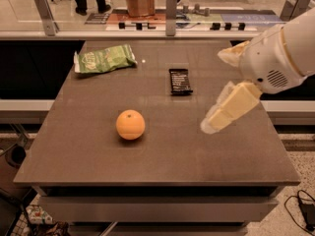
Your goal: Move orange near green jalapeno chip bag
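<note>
The orange (pixel 130 124) sits on the brown table (pixel 88 151), left of centre and toward the front. The green jalapeno chip bag (pixel 104 59) lies flat at the table's back left, well apart from the orange. My gripper (pixel 212 92) hangs above the right half of the table, to the right of the orange and higher than it. Its two cream fingers (pixel 231 107) are spread apart with nothing between them. The white arm (pixel 280 53) comes in from the right edge.
A small black snack bar wrapper (pixel 180 81) lies at the table's centre back, between the gripper and the chip bag. A glass rail with metal posts (pixel 171 6) runs behind the table. A cable lies on the floor at the lower right (pixel 305 210).
</note>
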`<control>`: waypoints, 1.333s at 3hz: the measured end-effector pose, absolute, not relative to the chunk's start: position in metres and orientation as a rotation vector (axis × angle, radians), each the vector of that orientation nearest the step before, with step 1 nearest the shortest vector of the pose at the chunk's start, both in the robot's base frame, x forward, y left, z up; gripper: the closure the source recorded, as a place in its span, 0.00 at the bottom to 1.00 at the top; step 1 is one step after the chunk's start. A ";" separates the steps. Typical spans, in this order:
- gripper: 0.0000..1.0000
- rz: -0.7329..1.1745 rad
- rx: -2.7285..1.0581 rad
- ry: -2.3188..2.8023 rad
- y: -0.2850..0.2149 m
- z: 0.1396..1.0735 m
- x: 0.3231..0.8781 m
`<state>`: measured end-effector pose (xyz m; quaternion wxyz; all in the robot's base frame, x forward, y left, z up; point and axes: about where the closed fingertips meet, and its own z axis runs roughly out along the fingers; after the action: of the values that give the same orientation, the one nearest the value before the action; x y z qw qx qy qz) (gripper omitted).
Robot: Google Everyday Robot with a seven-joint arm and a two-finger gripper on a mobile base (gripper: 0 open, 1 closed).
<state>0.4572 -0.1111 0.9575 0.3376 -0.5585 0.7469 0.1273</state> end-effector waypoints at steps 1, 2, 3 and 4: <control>0.00 0.458 -1.451 1.848 -0.052 0.946 0.455; 0.00 0.457 -1.451 1.848 -0.052 0.946 0.455; 0.00 0.432 -1.480 1.856 -0.035 0.936 0.462; 0.00 0.494 -1.472 1.828 -0.010 0.916 0.464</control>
<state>0.4639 -0.0103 0.9161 0.3631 -0.5718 0.7102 0.1918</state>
